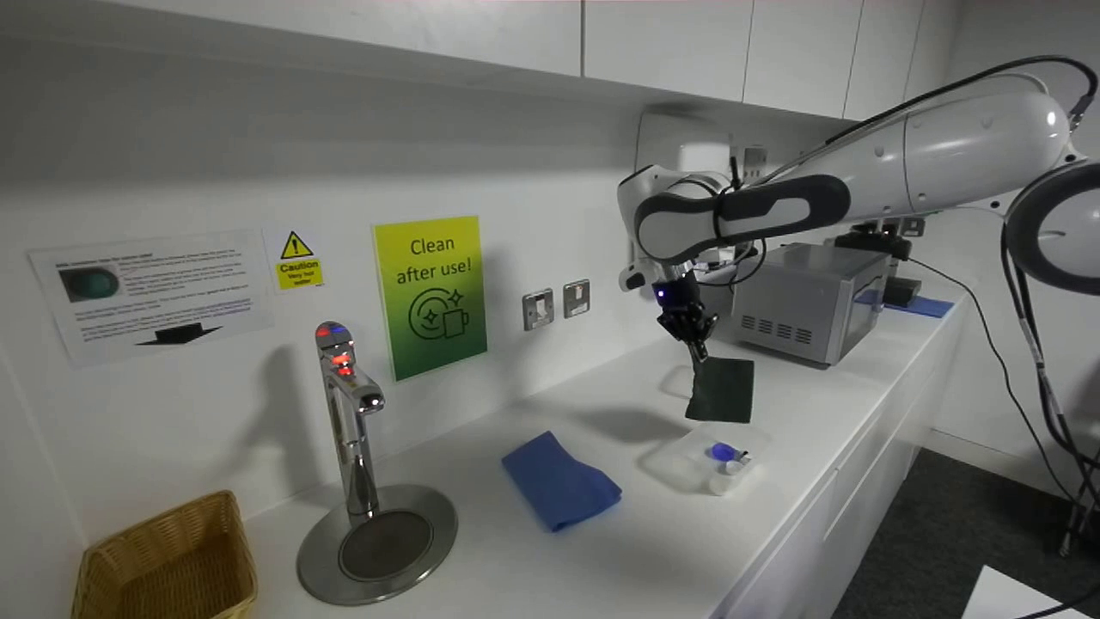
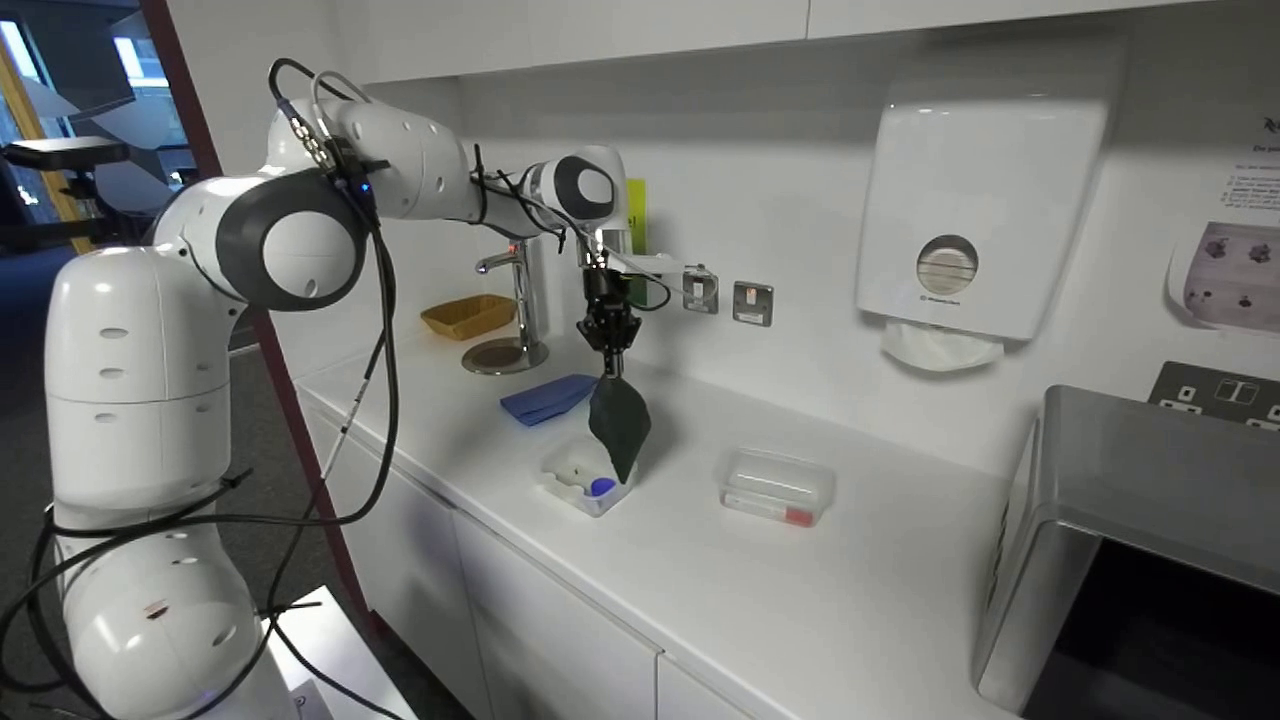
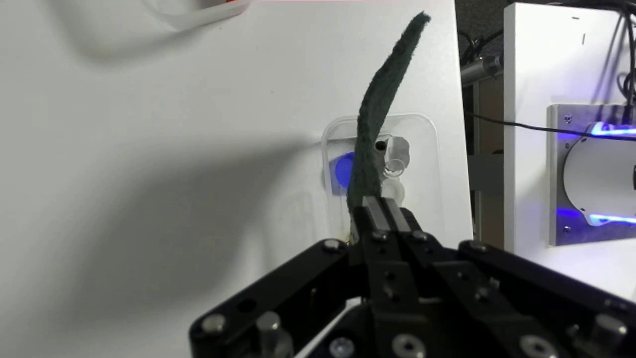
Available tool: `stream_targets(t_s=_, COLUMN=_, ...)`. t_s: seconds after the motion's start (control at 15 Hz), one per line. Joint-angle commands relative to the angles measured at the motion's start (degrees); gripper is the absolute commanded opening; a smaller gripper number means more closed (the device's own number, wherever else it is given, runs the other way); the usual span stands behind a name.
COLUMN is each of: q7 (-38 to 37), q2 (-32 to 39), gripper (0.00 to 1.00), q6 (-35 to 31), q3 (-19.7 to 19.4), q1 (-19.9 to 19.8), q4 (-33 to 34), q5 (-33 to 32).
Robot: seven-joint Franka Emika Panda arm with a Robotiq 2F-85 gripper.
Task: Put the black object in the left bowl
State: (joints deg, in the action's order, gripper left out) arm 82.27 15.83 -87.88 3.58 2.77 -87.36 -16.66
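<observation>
The black object (image 1: 722, 391) is a flat, floppy dark square that hangs from my gripper (image 1: 698, 354) in both exterior views. My gripper (image 2: 613, 368) is shut on its upper corner, and its lower tip (image 2: 622, 465) points down. The left bowl (image 2: 568, 498) is a shallow translucent container on the counter holding a blue round piece and small clear pots. In an exterior view the cloth's tip overlaps the bowl's rim; I cannot tell if it touches. In the wrist view the cloth (image 3: 380, 99) crosses over the bowl (image 3: 428, 149), beyond my closed fingertips (image 3: 382, 204).
A clear container (image 2: 775, 485) with a red piece stands nearer the microwave (image 2: 1040, 520). A folded blue cloth (image 1: 559, 481) lies between the bowl and the tap (image 1: 351, 438). A wicker basket (image 1: 172, 567) stands past the tap. The counter's front edge (image 3: 464, 149) runs close beside the bowl.
</observation>
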Motion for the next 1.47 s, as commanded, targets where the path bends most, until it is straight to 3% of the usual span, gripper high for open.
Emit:
stream_targets(t_s=0.0, q7=-1.12, q2=0.82, gripper=0.0, q6=3.51, q3=0.71, q1=1.18, q4=3.2, q5=-2.03)
stream_targets(t_s=1.4, q7=-4.27, q2=5.62, gripper=0.0, q6=7.85, q3=1.4, q1=2.29, q4=3.73, q5=-2.83)
